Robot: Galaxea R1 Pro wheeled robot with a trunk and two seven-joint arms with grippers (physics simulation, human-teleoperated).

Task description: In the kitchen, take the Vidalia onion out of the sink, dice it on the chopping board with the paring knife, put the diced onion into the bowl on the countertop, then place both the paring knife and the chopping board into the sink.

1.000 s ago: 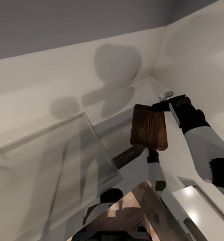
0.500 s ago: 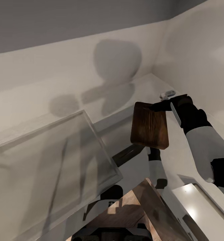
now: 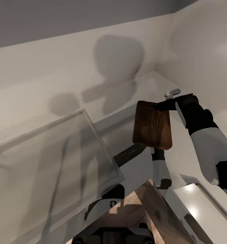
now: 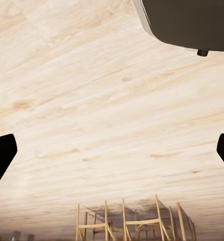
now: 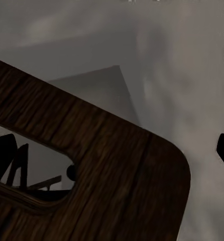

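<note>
The chopping board (image 3: 151,125) is held up in the air by the right tool (image 3: 161,105). The board is dark brown wood with round corners. It is held at its far top edge, and the rest of it hangs down toward the robot. The right tool is wide open, with one finger at that edge, at the end of a black wrist and a white arm that comes in from the right. A small white and grey part (image 3: 172,92) is seen just past the tool, on the far right.

In the right wrist view, the chopping board (image 5: 107,175) is seen very close, with its wood grain and one round corner. A hole (image 5: 34,170) is cut through it near one end. The black tips of the tool are seen at both sides of that view.

Behind the board, a pale corner of two walls (image 3: 159,51) is seen, with soft round shadows on them. A big tilted glass-like panel (image 3: 55,166) is seen at the left. A brown wooden shape (image 3: 144,210) is seen near the robot, low down.

The left tool (image 4: 112,150) is wide open and nothing is held in it. Its two black tips are far apart, with a pale wooden floor (image 4: 92,100) past them. Some light wooden chairs (image 4: 134,221) are seen far off.
</note>
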